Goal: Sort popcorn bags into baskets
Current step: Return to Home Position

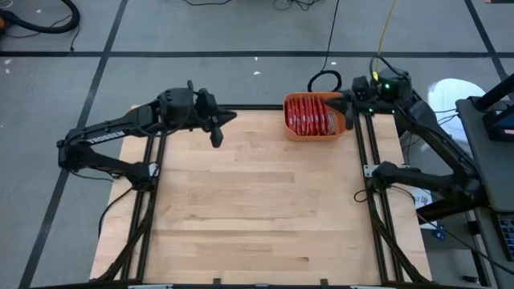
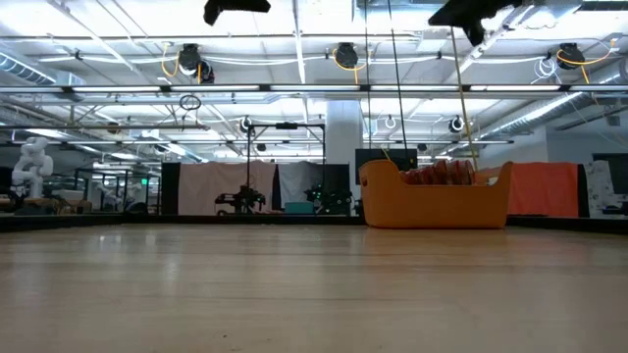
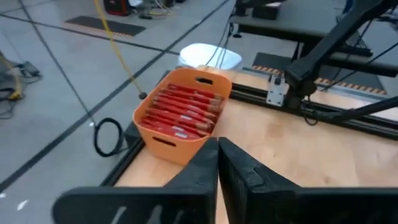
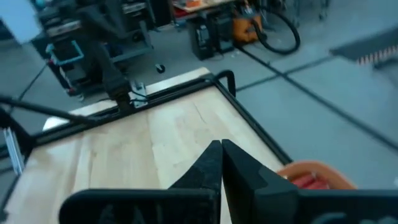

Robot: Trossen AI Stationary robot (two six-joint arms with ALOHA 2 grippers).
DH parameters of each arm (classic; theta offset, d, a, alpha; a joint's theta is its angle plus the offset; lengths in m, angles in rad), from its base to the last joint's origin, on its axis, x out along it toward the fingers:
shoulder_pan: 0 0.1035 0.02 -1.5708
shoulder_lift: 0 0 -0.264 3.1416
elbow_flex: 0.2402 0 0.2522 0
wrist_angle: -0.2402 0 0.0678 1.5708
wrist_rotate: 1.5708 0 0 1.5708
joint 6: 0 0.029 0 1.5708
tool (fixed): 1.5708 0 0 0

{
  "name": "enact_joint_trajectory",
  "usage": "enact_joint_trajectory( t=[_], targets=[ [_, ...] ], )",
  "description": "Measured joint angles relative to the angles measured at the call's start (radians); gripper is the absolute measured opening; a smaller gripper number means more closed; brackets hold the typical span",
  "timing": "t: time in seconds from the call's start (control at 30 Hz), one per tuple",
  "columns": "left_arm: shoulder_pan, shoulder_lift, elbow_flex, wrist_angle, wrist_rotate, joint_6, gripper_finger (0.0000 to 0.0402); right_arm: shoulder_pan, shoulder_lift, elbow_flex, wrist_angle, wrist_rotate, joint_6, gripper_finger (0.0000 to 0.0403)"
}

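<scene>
Light wood bench (image 1: 241, 209) in a big open workshop with a grey floor, loose cables and ceiling lights. The orange tub (image 1: 315, 136) sits at the far edge near the right corner, with the popcorn bags (image 1: 312, 114) packed inside it. The left gripper (image 3: 217, 152) is raised over the far edge, left side. The right gripper (image 4: 221, 152) is up beside the tub. Both are pinched closed, holding nothing.

Lettering on the left arm (image 1: 108, 136) reads TROSSEN.
</scene>
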Motion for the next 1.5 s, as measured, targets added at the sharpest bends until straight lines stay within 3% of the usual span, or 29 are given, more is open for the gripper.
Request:
enact_joint_trajectory(
  t=[0.13,0.33,0.4,0.5,0.7,1.07,1.5],
  targets=[
    [-0.029,-0.033,0.0,-0.036,-0.081,0.013,0.0012,0.02,-0.031,0.0,0.001,0.0,-0.1,0.0001],
    [-0.04,-0.045,0.0,-0.064,-0.085,0.017,0.0008,0.048,-0.047,-0.002,0.003,-0.001,-0.17,0.0001],
    [-0.041,-0.046,0.0,-0.052,-0.084,-0.043,0.0007,0.059,-0.056,-0.022,0.027,-0.002,-0.189,0.0],
    [-0.056,-0.042,0.0,-0.036,-0.073,-0.135,0.0011,0.081,-0.08,-0.087,0.127,-0.002,-0.196,0.0],
    [-0.112,-0.021,-0.018,0.021,-0.082,-0.049,0.0008,0.136,-0.17,-0.267,0.352,-0.002,-0.241,0.0],
    [-0.133,-0.018,-0.347,0.425,-0.002,0.016,0.0005,0.209,-0.319,-0.601,0.484,0.004,-0.355,0.0],
    [-0.157,-0.019,-0.716,0.857,-0.002,0.02,0.0003,0.272,-0.329,-0.99,0.998,0.111,-0.277,0.0]
  ],
)
